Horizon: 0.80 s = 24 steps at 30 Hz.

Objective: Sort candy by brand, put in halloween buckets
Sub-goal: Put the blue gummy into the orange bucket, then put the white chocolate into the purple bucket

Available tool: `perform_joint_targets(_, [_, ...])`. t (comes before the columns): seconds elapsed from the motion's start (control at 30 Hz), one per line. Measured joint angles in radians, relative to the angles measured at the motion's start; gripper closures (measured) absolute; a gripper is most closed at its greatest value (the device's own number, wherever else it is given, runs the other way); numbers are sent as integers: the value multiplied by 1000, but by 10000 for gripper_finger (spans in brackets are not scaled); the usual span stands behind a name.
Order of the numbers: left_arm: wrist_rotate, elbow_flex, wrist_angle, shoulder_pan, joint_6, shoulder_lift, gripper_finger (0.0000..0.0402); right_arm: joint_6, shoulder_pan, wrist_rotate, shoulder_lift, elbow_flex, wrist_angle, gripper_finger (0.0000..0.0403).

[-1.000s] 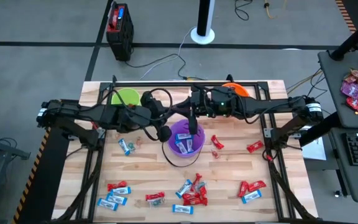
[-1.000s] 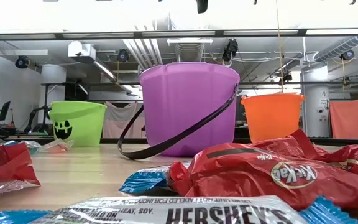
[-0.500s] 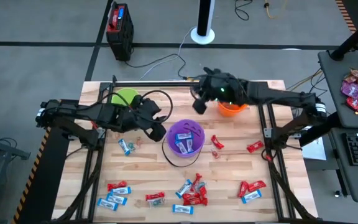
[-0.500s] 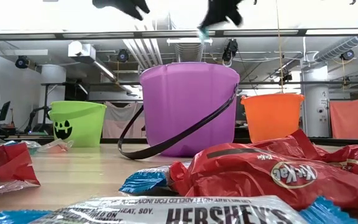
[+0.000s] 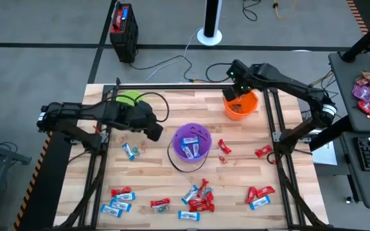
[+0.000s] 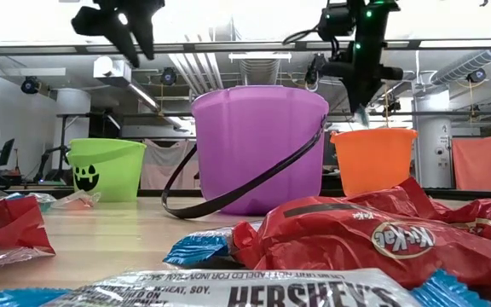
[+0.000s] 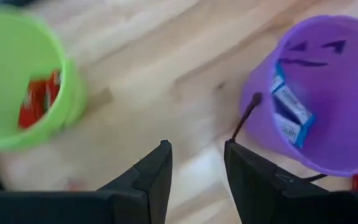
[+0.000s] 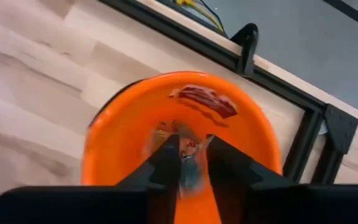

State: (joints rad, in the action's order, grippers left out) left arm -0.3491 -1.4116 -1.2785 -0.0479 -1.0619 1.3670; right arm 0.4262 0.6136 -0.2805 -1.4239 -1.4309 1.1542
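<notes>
Three buckets stand on the wooden table: lime green [image 5: 130, 99], purple [image 5: 191, 142] and orange [image 5: 241, 106]. My right gripper [image 5: 236, 97] hangs over the orange bucket's mouth [image 8: 179, 124], opening to let go of a small light blue candy piece [image 8: 188, 167]. My left gripper [image 5: 153, 131] is open and empty above the table, between the green bucket [image 7: 17, 81] and the purple bucket [image 7: 328, 93]. Loose red and light blue candy [image 5: 198, 199] lies on the table's near half. Red pieces lie in the green bucket and light blue ones in the purple bucket. My right gripper is parting its two fingertips to release the small candy piece [image 8: 188, 171], pointing down from above. The piece is lifted clear and sits over the orange bucket's opening, with its tip just above the rim in the low view [image 6: 361, 111].
Candy lies scattered across the near part of the table, with red pieces at the right [image 5: 262, 151] and a cluster at the near left [image 5: 117, 200]. A red wrapper [image 8: 204, 99] lies inside the orange bucket. The purple bucket's black handle [image 5: 175, 163] rests on the table. A black frame rail [image 5: 172, 85] runs along the far edge.
My right gripper has come down from over the purple bucket and gone toward the far right, ending over the orange bucket with the light blue piece between its fingers. My left gripper has drawn away from the purple bucket toward the table's left.
</notes>
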Motion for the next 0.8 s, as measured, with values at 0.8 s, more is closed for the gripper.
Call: perform_joint_targets(0.8, [246, 624, 107, -64, -646, -91, 236, -75, 6, 82, 1, 7, -23, 186])
